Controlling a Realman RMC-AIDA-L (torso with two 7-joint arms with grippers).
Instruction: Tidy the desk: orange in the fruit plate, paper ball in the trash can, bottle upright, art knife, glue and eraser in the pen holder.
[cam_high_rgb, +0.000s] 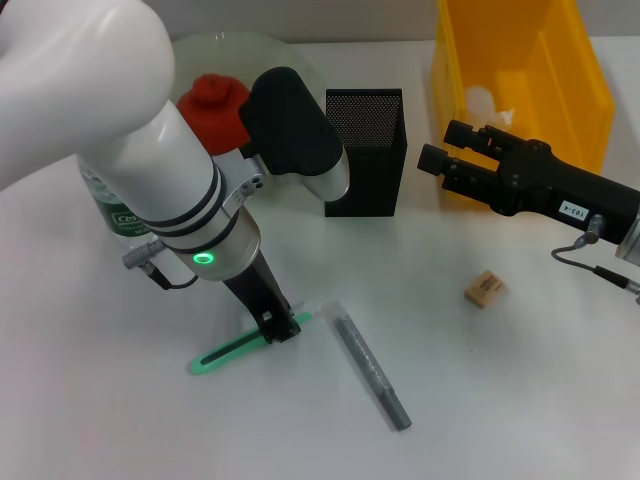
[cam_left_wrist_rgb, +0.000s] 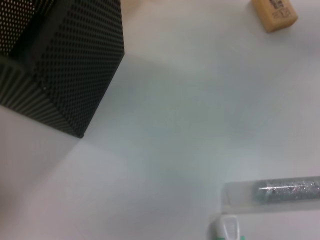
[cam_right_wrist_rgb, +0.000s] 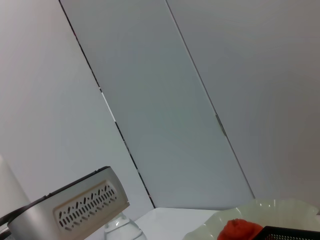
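Observation:
My left gripper (cam_high_rgb: 277, 325) is down on the table, closing on the green art knife (cam_high_rgb: 240, 347), which still lies flat. Its tip shows in the left wrist view (cam_left_wrist_rgb: 227, 230). The grey glitter glue stick (cam_high_rgb: 370, 368) lies just right of it and also shows in the left wrist view (cam_left_wrist_rgb: 275, 192). The tan eraser (cam_high_rgb: 484, 288) lies farther right (cam_left_wrist_rgb: 275, 14). The black mesh pen holder (cam_high_rgb: 365, 150) stands behind (cam_left_wrist_rgb: 60, 65). The orange (cam_high_rgb: 212, 100) sits in the fruit plate (cam_high_rgb: 290, 55). The bottle (cam_high_rgb: 112, 205) stands behind my left arm. My right gripper (cam_high_rgb: 440, 148) is open and empty, hovering beside the yellow trash can (cam_high_rgb: 520, 70).
A white paper ball (cam_high_rgb: 488, 103) lies inside the trash can. The right wrist view shows the wall, the plate rim (cam_right_wrist_rgb: 270, 207) with the orange (cam_right_wrist_rgb: 240, 230), and the bottle's top (cam_right_wrist_rgb: 122, 231). My left arm hides much of the table's left side.

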